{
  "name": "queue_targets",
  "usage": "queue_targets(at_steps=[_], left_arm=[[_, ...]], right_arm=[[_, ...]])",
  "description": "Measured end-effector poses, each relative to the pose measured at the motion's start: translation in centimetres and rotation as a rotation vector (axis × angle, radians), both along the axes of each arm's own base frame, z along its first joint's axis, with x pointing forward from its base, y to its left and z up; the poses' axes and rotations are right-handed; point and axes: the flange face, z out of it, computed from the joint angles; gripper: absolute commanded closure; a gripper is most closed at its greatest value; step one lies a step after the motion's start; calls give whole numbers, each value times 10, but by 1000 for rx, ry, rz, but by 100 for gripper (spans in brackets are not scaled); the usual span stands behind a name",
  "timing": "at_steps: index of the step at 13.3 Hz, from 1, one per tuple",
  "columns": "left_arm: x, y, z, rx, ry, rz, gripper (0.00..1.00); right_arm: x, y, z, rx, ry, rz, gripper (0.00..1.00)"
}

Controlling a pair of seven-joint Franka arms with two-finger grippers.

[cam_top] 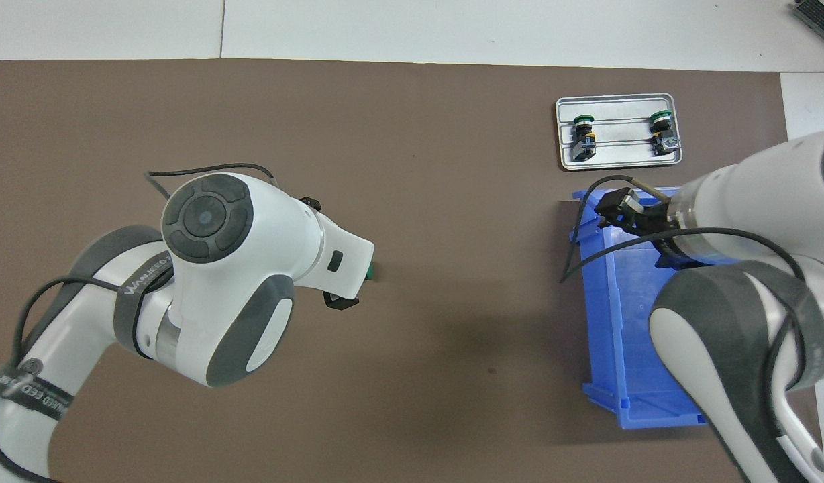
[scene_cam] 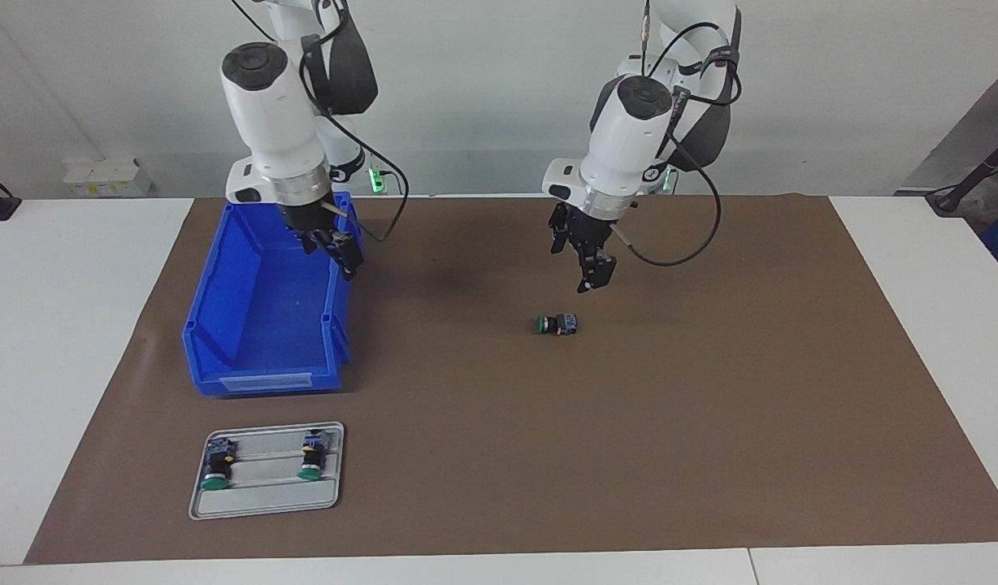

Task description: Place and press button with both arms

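Your left arm leans out over the brown mat, wrist bent down, its black two-finger left tool (scene_cam: 590,268) hanging with fingers spread wide and holding nothing. Your right arm reaches over the blue plastic open-front bin (scene_cam: 247,341), which sits at the right arm's end of the surface; its black right tool (scene_cam: 340,252) hangs above the bin's interior, pointing almost straight down, fingers also wide and empty.

The small green-capped push-button with the black body (scene_cam: 557,324) lies on its side on the bare brown mat (scene_cam: 629,422), just under the left tool and a little farther from the robots, not touched.

Farther out still, past the bin, a grey metal tray (scene_cam: 263,505) carries two similar green-capped buttons (scene_cam: 219,467) lying apart.
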Motion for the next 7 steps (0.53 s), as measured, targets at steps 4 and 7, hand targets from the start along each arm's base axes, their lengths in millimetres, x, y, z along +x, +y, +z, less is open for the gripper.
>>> queue_targets(at_steps=[4,7], left_arm=[[-9,-2,-28,19,5,-135,0],[-22,-21,-68,32,15,-190,0]], right_arm=[[6,-61,19,-10,-19,183,0],[10,-86,51,-21,-43,292,0]])
